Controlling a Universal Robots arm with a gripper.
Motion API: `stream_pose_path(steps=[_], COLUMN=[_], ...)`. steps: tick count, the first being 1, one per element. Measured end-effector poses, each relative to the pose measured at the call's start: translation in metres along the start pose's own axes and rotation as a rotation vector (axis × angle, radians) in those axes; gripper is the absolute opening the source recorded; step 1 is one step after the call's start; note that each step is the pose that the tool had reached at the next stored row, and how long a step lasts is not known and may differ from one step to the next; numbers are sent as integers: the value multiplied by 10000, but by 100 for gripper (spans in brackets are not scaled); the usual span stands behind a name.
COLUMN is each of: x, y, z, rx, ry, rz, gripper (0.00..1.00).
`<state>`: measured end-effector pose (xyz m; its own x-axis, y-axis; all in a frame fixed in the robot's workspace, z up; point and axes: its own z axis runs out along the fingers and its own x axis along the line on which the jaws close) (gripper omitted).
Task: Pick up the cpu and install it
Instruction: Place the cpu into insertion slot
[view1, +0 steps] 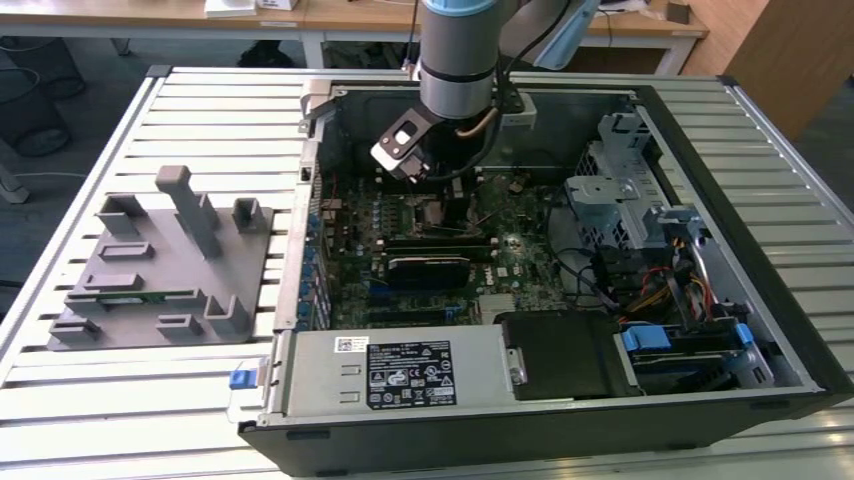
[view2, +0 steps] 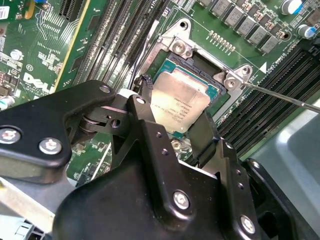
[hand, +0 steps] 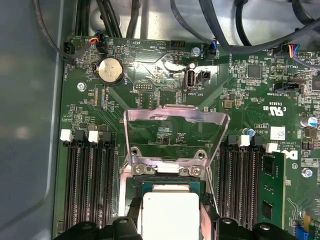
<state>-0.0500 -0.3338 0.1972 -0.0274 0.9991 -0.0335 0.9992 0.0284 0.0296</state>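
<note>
Near the upper middle of the exterior view, the gripper (view1: 430, 172) is clasping the cpu (view2: 179, 106) by two opposite edges over the open socket (view2: 201, 62) of the computer's green board (hand: 90, 100), likely needing a level, squarely aligned lowering to avoid bending contacts.

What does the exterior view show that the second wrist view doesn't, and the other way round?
Of the two, the exterior view adds the whole open computer case, the grey tray beside it on the exterior view's left, and the arm above the board. The second wrist view adds the close detail: the cpu between the fingers of the gripper, right at the metal-framed socket; whether it is seated I cannot tell. Both share the green motherboard with its memory slots.
</note>
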Motion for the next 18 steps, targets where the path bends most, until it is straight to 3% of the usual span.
stream_pose_path(steps=[18], x=[16], y=[-1], z=[31], rx=[3], ry=[-1], rz=[98], gripper=[54])
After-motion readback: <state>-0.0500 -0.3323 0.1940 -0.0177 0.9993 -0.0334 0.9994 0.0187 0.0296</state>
